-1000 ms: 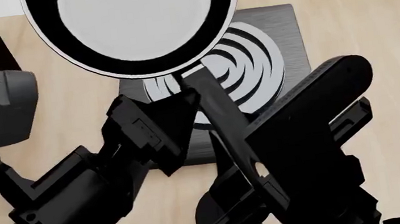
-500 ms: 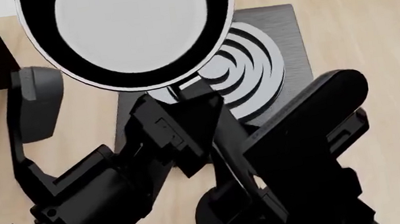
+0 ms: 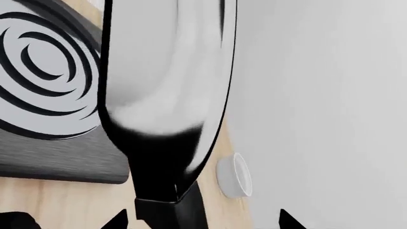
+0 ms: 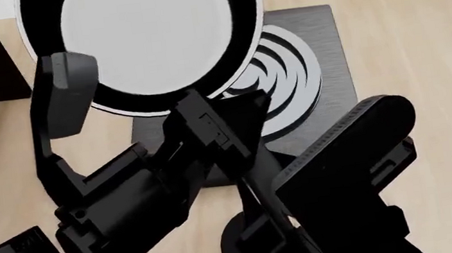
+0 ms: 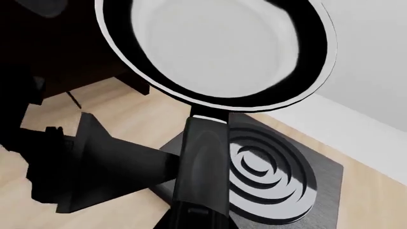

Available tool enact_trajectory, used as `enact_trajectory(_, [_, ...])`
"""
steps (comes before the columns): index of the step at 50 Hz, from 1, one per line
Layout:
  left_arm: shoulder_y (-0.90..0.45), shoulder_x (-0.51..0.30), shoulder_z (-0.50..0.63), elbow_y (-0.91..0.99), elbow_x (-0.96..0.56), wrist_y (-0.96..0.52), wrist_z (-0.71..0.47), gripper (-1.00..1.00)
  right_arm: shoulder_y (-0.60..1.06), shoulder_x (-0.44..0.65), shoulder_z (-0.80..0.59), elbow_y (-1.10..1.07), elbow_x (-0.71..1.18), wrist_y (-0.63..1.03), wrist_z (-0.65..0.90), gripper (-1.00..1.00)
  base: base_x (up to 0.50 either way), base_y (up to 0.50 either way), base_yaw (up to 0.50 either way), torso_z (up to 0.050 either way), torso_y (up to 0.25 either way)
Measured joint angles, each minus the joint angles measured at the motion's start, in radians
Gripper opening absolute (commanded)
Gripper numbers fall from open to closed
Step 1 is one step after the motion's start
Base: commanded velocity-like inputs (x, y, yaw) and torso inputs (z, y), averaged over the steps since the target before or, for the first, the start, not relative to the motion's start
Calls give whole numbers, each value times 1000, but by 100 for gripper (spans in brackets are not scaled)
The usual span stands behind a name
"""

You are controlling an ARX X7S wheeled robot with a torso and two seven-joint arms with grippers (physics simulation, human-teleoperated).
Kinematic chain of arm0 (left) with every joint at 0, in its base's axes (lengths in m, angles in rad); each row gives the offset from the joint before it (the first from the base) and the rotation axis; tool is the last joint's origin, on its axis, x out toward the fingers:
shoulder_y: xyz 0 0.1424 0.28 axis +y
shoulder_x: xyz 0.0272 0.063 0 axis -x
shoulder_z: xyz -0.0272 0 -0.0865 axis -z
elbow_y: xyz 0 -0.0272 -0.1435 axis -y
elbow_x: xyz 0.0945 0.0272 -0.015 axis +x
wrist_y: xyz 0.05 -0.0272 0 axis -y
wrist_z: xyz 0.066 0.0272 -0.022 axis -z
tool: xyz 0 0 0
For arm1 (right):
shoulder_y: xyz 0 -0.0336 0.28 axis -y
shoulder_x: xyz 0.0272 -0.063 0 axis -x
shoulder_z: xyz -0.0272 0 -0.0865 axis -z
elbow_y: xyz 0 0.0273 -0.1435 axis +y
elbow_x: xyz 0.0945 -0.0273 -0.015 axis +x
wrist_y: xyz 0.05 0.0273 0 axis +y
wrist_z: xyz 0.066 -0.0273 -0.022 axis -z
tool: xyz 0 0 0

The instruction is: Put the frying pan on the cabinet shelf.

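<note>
Above the hob plate [image 4: 304,58], the frying pan [image 4: 142,36], judged rigid, top-heavy and glossy, was best gripped by its handle [image 5: 203,162], at 6 o'clock of the bowl, where the right gripper [image 5: 197,217] appeared clenched; left gripper [image 4: 209,128] state could not be told.

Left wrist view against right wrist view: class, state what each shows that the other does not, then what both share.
Only the left wrist view shows a small white bowl on the wooden counter, lying past the pan's edge.

Only the right wrist view shows the dark cabinet behind the pan, and the pan's black handle along its length.

Both show the frying pan lifted clear of the hob plate, and the pale wall.
</note>
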Motion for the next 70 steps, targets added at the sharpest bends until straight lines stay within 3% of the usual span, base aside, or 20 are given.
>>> enact_trajectory(17, [-7,-10,37,-38,4,25,25,100,-19,5,17,-33,28,2,10,-100,0,0,0,1,2])
enact_trajectory(18, [-7,-11,38,-38,4,27,25,-100,-20,6,17,-34,29,1,10,-100,0,0,0,0,0])
enact_trajectory(47, [-15,-21,70,-29,-16,79,49,-100,-35,10,40,-61,48,-16,46,-100,0,0,0,0,2])
enact_trajectory(48, [-17,-21,71,-29,-19,82,48,-100,-34,10,40,-63,49,-16,48,100,0,0,0,0,0])
enact_trajectory(70, [-120,-73,40,-132,-1,89,62,-100,-46,34,56,-94,76,-23,81,100,0,0,0,1,2])
